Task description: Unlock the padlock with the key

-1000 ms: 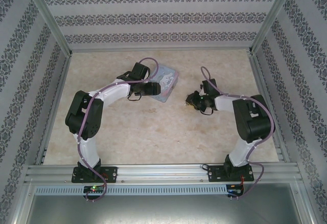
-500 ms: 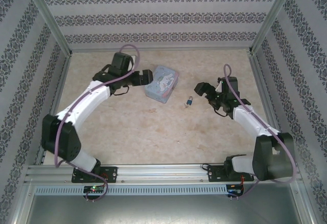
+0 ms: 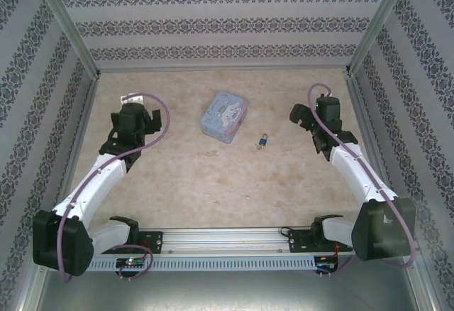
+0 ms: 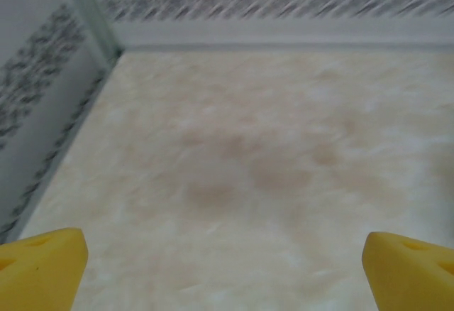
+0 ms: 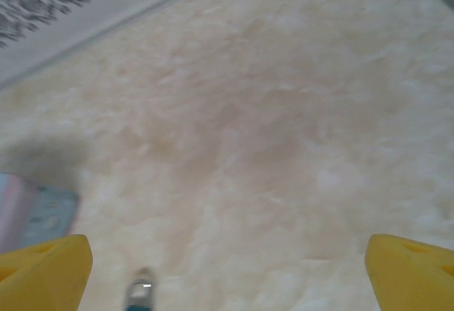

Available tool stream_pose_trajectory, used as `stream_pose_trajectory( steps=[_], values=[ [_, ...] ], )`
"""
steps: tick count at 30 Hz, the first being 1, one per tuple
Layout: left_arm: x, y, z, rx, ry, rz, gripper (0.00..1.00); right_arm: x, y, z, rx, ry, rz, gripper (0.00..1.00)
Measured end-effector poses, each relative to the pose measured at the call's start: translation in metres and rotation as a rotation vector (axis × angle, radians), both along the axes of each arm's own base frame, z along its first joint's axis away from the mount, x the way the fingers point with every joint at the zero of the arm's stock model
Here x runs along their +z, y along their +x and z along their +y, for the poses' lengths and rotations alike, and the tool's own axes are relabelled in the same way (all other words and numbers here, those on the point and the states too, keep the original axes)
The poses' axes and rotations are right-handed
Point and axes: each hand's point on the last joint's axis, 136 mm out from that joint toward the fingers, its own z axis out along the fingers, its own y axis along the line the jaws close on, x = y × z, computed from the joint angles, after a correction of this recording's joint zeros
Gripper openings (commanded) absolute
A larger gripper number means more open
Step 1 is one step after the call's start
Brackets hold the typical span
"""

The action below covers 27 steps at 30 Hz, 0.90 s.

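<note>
Both claws have their jaws spread wide apart, with nothing between them. In its own wrist view the left claw (image 4: 225, 272) shows its yellow fingertips (image 4: 39, 268) at the two bottom corners of the frame. Bare beige table (image 4: 234, 169) lies ahead of it, running up to the patterned wall (image 4: 284, 2) along the top edge. That view is blurred.

The right claw (image 5: 227, 272) looks much the same in its wrist view, with yellow tips at the bottom corners and the table between them. Low in that frame, left of centre, is a small blurred shape, the padlock (image 5: 140, 293). A corner of the pale blue and pink tin box (image 5: 35, 215) pokes in at the left edge.

From the overhead camera the padlock (image 3: 263, 140) lies on the table a little right of centre, free of both claws. It is near the tin box (image 3: 225, 116) but apart from it, on the box's lower right. The left arm's claw is well off toward the left of the frame and the right arm's toward the right. The key is too small to tell apart from the padlock, so where it lies I cannot say.
</note>
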Motion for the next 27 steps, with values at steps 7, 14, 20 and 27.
stream_pose_trajectory(
  steps=[7,14,20,27],
  values=[
    [-0.090,-0.008,0.025,0.051,0.042,0.058,1.00,-0.037,0.006,-0.022,0.030,-0.214,0.013,0.98],
    [-0.130,-0.001,0.021,0.014,0.027,0.018,1.00,-0.080,0.004,-0.037,0.043,-0.302,-0.025,0.98],
    [-0.143,0.015,0.012,-0.064,-0.026,-0.020,0.99,-0.090,0.014,-0.021,0.150,-0.284,-0.141,0.98],
    [-0.139,0.021,0.012,-0.107,-0.071,-0.042,0.99,-0.089,0.016,-0.009,0.211,-0.274,-0.231,0.98]
  ],
)
